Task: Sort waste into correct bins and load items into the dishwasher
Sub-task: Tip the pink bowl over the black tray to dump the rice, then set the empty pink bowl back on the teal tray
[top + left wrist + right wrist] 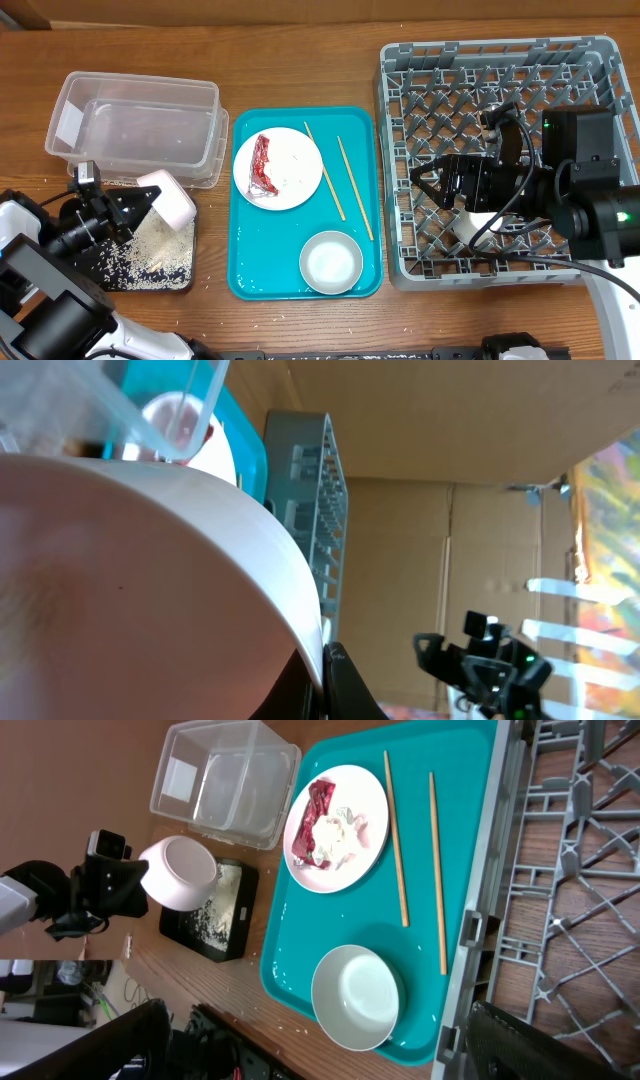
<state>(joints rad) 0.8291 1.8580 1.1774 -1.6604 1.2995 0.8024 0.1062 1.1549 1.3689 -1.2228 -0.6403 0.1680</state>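
Note:
My left gripper (143, 205) is shut on the rim of a white bowl (170, 197), tipped on its side over the black bin (170, 268), where rice grains lie. The bowl fills the lower left of the left wrist view (130, 580). On the teal tray (250, 270) sit a white plate (295, 160) with a red wrapper (263, 165), two chopsticks (355, 187) and an empty white bowl (331, 261). My right gripper (428, 183) hovers open over the grey dishwasher rack (410, 120), empty. The tray's contents also show in the right wrist view (350, 995).
A clear plastic container (135, 125) stands at the back left, behind the black bin. Rice grains are scattered on the wood around the bin. A white item (468, 225) lies in the rack under my right arm.

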